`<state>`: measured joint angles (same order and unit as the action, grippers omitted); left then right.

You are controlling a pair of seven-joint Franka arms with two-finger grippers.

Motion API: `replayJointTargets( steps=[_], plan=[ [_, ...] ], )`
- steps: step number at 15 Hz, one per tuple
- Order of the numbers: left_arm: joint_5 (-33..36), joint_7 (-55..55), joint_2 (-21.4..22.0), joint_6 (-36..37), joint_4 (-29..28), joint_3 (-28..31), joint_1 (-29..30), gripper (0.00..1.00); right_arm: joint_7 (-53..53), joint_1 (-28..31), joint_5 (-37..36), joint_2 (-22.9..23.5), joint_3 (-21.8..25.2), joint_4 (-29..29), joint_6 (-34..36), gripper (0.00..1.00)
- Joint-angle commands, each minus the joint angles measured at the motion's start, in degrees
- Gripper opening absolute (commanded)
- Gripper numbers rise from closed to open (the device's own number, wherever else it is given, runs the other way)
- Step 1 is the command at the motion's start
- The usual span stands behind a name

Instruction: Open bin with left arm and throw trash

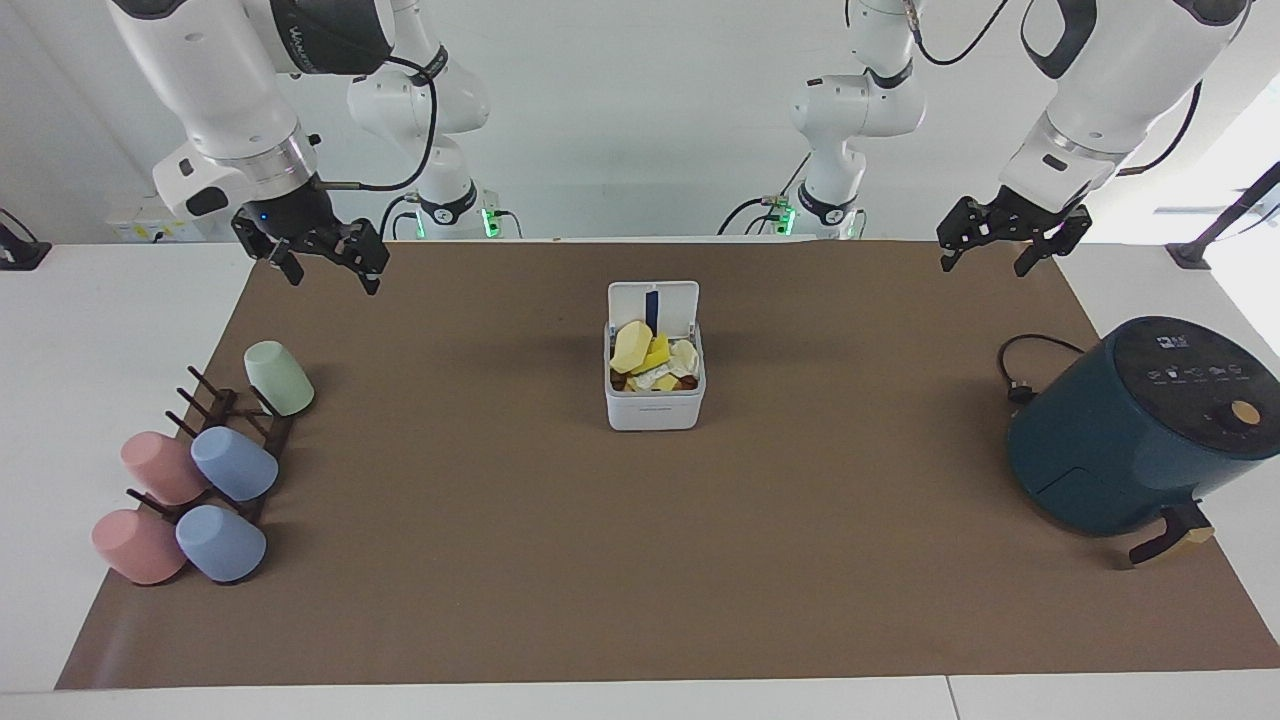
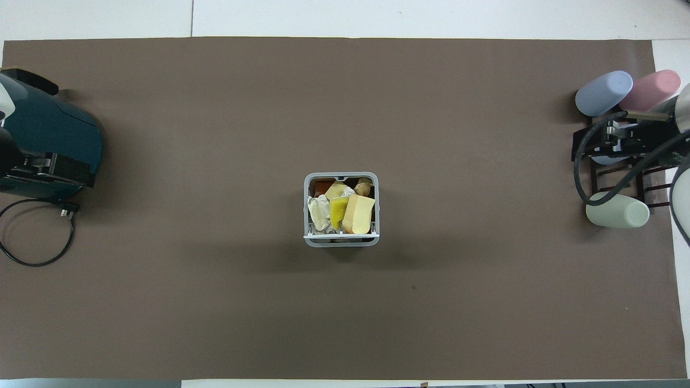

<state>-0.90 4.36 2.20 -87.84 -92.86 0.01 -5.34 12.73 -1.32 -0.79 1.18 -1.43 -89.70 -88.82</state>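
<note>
The white bin [image 1: 655, 405] stands mid-table with its lid [image 1: 653, 300] hinged upright; it also shows in the overhead view [image 2: 306, 215]. Inside lie a pale yellow block [image 1: 630, 345] [image 2: 359, 214], a bright yellow sponge piece [image 1: 657, 355] [image 2: 338, 211] and a crumpled white paper wad [image 1: 684, 357] [image 2: 319, 212], with other scraps under them. My left gripper [image 1: 985, 264] is open and empty, up over the mat's edge at the left arm's end. My right gripper [image 1: 330, 275] is open and empty, up over the mat's corner near the cups.
A dark teal air fryer [image 1: 1140, 430] with a black cord [image 1: 1020, 370] sits at the left arm's end. A dark rack with several pastel cups [image 1: 235, 465] sits at the right arm's end.
</note>
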Motion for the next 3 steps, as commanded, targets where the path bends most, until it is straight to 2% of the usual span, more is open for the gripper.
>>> replayJointTargets(
  steps=[1, 3],
  plan=[
    [1.25, -0.76, 1.67, -0.93, -1.97, -0.09, -0.28, 1.00, -4.01, 1.23, 0.26, -1.88, -0.68, -2.50, -0.38, 1.00],
    [1.25, -0.76, 1.67, -0.84, -1.97, -0.09, -0.28, 1.00, -6.05, 1.67, 0.26, -1.88, -0.68, -2.93, -1.00, 1.00]
  ],
)
